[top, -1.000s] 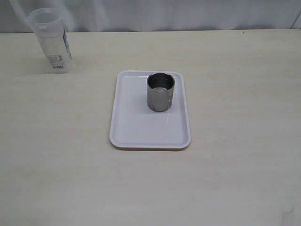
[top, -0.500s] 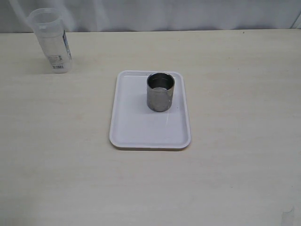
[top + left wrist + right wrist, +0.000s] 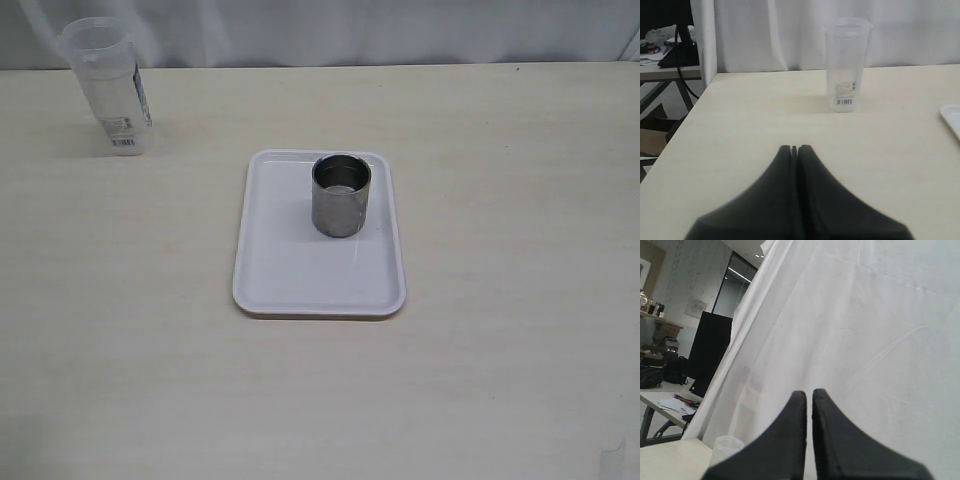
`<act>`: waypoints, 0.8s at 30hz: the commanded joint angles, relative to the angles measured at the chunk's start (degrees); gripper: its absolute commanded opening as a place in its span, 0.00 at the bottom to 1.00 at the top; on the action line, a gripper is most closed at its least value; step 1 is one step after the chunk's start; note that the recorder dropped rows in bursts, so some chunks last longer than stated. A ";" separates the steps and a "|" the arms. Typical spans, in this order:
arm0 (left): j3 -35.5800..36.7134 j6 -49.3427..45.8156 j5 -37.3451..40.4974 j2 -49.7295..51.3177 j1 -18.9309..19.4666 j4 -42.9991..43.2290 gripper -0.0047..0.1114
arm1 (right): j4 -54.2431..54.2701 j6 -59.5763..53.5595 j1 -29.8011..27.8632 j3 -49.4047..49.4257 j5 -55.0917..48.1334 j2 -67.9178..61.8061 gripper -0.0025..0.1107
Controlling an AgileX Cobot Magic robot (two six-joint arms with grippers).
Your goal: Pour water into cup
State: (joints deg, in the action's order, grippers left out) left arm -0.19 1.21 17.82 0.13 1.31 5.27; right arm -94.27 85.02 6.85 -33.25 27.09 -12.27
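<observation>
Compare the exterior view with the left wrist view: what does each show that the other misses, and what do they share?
Only the exterior view: the steel cup, standing upright on the white tray, which is seen whole. Only the left wrist view: the left gripper, jaws pressed together and empty, plus a cluttered desk beyond the table edge. Both: the translucent plastic container upright on the pale table; the wrist view also catches a corner of the tray.

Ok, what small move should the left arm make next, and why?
Probably open the left gripper and ease it toward the plastic container. Its jaws are shut on nothing, the container stands upright straight ahead of it, untouched, and the cup stands on the tray.
</observation>
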 commanded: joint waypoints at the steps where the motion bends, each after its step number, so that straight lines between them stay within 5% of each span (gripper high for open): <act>1: 0.19 -1.21 -0.22 -0.13 0.07 -0.53 0.04 | 0.37 0.20 -0.12 0.35 -0.40 0.18 0.06; 24: 0.19 -1.21 -0.22 -0.13 0.07 -1.30 0.04 | 0.37 0.20 -0.12 0.35 -0.40 0.18 0.06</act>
State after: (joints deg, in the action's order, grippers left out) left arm -0.19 0.00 17.94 0.13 1.31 4.20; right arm -94.27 85.02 6.85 -33.25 27.09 -12.27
